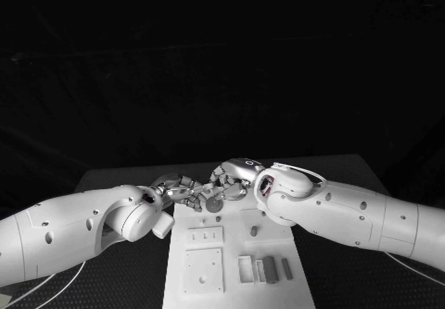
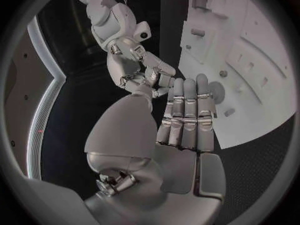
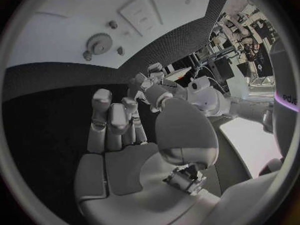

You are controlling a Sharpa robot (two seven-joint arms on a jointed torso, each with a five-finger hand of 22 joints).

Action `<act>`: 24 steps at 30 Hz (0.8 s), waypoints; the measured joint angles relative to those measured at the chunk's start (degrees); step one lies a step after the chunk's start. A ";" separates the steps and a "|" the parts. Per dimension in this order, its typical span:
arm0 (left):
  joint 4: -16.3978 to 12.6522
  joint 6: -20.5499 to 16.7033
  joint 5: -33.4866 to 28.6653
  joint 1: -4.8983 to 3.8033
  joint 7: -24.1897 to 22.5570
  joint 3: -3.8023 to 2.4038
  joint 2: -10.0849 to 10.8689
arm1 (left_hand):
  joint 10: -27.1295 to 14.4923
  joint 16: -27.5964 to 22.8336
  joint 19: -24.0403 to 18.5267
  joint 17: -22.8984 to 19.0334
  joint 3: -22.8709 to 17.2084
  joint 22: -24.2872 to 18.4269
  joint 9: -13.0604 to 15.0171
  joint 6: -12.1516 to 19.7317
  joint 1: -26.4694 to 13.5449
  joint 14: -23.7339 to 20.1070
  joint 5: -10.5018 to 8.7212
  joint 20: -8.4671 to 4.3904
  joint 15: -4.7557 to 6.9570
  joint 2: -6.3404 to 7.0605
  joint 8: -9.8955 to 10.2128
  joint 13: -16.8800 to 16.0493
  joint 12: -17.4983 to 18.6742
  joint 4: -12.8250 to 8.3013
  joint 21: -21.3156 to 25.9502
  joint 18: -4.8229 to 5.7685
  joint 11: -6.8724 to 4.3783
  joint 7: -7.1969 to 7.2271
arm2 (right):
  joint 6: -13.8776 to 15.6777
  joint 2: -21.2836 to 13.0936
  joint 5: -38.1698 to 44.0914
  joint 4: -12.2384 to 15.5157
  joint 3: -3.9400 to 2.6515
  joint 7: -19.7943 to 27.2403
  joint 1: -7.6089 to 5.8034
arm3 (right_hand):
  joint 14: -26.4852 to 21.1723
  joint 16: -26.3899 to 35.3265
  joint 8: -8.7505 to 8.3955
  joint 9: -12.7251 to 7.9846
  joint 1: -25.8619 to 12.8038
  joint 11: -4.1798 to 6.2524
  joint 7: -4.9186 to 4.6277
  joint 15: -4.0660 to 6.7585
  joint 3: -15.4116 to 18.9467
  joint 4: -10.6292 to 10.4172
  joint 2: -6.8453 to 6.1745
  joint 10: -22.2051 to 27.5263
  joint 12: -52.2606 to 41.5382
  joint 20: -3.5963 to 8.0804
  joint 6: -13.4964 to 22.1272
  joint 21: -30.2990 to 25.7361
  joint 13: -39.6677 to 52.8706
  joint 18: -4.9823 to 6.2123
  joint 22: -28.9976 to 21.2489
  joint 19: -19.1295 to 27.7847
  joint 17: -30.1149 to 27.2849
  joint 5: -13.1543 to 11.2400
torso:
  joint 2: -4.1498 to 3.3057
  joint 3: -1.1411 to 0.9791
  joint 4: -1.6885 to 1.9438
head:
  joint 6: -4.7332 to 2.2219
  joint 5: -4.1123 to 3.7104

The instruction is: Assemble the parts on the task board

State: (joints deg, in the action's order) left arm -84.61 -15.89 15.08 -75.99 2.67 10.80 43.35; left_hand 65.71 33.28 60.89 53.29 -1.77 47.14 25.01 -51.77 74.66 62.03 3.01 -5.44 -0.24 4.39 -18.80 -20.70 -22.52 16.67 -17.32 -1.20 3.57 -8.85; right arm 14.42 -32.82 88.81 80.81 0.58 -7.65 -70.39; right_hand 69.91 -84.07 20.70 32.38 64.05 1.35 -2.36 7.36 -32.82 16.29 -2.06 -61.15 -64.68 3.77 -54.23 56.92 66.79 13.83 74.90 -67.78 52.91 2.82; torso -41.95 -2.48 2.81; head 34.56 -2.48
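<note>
the two hands meet above the far end of the task board [image 1: 232, 283], the white plate lying lengthwise in the middle of the black table [image 1: 343, 167]. the left hand [image 1: 184, 190] comes in from the left and the right hand [image 1: 232, 177] from the right, and their fingers sit close together over the board's far edge. in the left wrist view the left hand [image 2: 184, 115] has its fingers stretched out straight side by side, with nothing gripped, their tips over the board's edge next to a round disc part [image 2: 217, 92]. the right hand [image 2: 134, 67] shows there too, its fingers curled near the left fingertips; whether it holds anything i cannot tell. in the right wrist view the right hand [image 3: 119, 117] has its fingers bent forward over the black table, and no part can be made out between them.

the round disc part [image 1: 213, 205] lies on the far end of the board, just under the hands. nearer the robot a raised square plate with slots [image 1: 204, 237] and a larger square plate [image 1: 203, 270] sit on the board's left side, and a few upright grey blocks [image 1: 266, 269] stand on its right side. three small pegs [image 3: 103, 53] lie beside the disc in the right wrist view.
</note>
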 measured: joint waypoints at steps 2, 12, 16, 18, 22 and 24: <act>-0.10 -0.04 -0.16 0.00 0.16 0.00 -0.02 | 0.00 0.14 0.00 -0.10 0.44 0.09 -0.06 0.00 -0.09 -0.13 0.02 0.00 0.13 -0.29 0.11 -0.21 0.00 0.03 0.00 -0.01 0.00 0.00 | 0.17 0.03 -0.15 0.13 0.00 -0.23 0.02 | 0.01 0.00 0.00 0.00 0.08 0.09 0.00 0.00 0.00 0.00 -0.08 -0.09 0.00 0.00 0.00 0.00 -0.04 0.00 0.00 0.00 0.00 0.00 | -0.04 -0.01 -0.03 | -0.02 0.02; -0.47 0.03 -0.51 0.01 0.93 0.02 -0.09 | 0.00 0.44 0.00 -0.26 1.24 0.31 -0.15 -0.05 -0.22 -0.13 0.03 0.00 0.13 -0.67 0.21 -0.54 0.00 0.19 0.00 0.01 0.00 -0.05 | 1.02 0.34 -0.48 0.39 0.00 -0.96 0.17 | 0.18 0.00 0.00 0.00 0.22 0.09 0.04 0.16 0.01 0.01 -0.23 -0.09 0.00 -0.10 -0.04 0.00 -0.12 0.00 0.00 -0.09 0.02 0.00 | -0.14 -0.07 -0.09 | 0.05 0.02; -0.59 0.11 -0.64 0.01 1.13 0.02 -0.09 | 0.00 0.45 0.01 -0.31 1.49 0.42 -0.14 -0.45 -0.45 -0.13 0.03 0.01 0.13 -0.90 0.21 -0.75 -0.27 0.13 0.00 0.02 0.00 -0.04 | 1.15 0.71 -0.55 0.36 0.00 -1.09 0.18 | 0.18 0.00 0.00 0.00 0.22 0.09 0.05 0.16 0.01 0.01 -0.23 -0.09 0.00 -0.10 -0.05 0.00 -0.12 0.00 0.00 -0.09 0.02 0.00 | -0.14 -0.07 -0.09 | 0.10 -0.07; -0.63 0.12 -0.73 0.01 1.22 0.02 -0.08 | 0.00 0.66 0.01 -0.32 1.70 0.42 -0.12 -0.67 -0.23 -0.13 0.03 0.01 0.13 -1.12 0.21 -0.80 -0.28 0.03 0.00 0.04 0.00 0.14 | 1.15 0.85 -0.58 0.30 0.00 -1.16 0.18 | 0.18 0.00 0.00 0.00 0.23 0.09 0.06 0.16 0.01 0.01 -0.23 -0.09 0.00 -0.10 -0.06 0.00 -0.12 0.00 0.00 -0.09 0.02 0.00 | -0.14 -0.07 -0.09 | 0.12 -0.08; -0.91 0.06 -1.51 0.04 1.48 0.06 -0.02 | 0.00 0.66 0.01 -0.42 1.70 0.58 -0.11 -0.75 0.37 -0.13 0.03 0.01 0.13 -1.71 0.17 -0.98 -0.28 0.03 0.00 0.25 0.00 0.06 | 1.15 1.12 -0.64 0.19 -0.03 -1.33 0.19 | 0.19 0.00 0.00 0.00 0.23 0.09 0.11 0.15 0.01 0.02 -0.24 -0.09 0.01 0.01 -0.11 0.00 -0.18 0.00 0.00 -0.22 0.01 0.00 | -0.14 -0.05 -0.09 | 0.18 -0.14; -1.02 0.01 -1.99 0.05 1.60 0.08 -0.01 | 0.00 0.88 0.01 -0.46 1.89 0.61 -0.17 -0.75 0.69 -0.13 0.03 0.01 0.13 -2.03 0.17 -1.06 -0.28 -0.09 0.00 -0.12 0.00 0.06 | 1.14 1.18 -0.67 0.19 -0.04 -1.40 0.20 | 0.26 0.00 0.00 0.00 0.38 0.09 0.13 0.08 0.07 0.08 -0.38 -0.09 0.01 0.11 -0.13 -0.01 -0.18 0.00 0.00 -0.32 0.01 0.00 | -0.15 -0.03 -0.09 | 0.19 -0.16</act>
State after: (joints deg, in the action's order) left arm -85.63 -15.87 13.09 -75.94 4.27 10.87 43.34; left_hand 65.71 34.17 60.90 52.83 0.12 47.75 24.84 -52.52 75.35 61.91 3.04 -5.43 -0.12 2.36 -18.64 -21.76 -22.80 16.57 -17.32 -1.32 3.57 -8.79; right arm 15.55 -31.64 88.15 81.01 0.54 -9.05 -70.19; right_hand 70.18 -84.07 20.70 32.38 64.42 1.44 -2.23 7.43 -32.75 16.37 -2.45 -61.24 -64.67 3.87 -54.36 56.91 66.61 13.83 74.90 -68.11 52.92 2.83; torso -42.09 -2.52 2.71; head 34.74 -2.64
